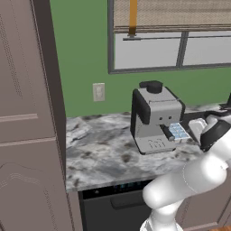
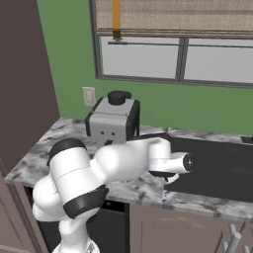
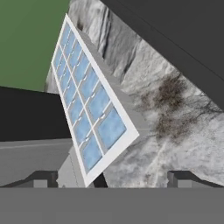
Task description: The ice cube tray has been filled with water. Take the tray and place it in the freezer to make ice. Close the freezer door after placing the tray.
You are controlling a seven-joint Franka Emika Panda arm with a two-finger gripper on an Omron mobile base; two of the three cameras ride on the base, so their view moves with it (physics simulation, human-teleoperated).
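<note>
Marbled grey stone worktop [image 1: 99, 153] carries a thin white ice cube tray [image 3: 89, 109] of pale blue water [image 3: 109, 127] beside a grey coffee machine [image 1: 155, 119]; the claw [image 3: 111, 177] is held open near the tray.

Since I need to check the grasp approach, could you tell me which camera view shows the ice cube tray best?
The hand view: the ice cube tray spans it, its grid of blue cells plain, with the open gripper just short of its near end. The left base view shows much of it, but small, beside the coffee machine.
</note>
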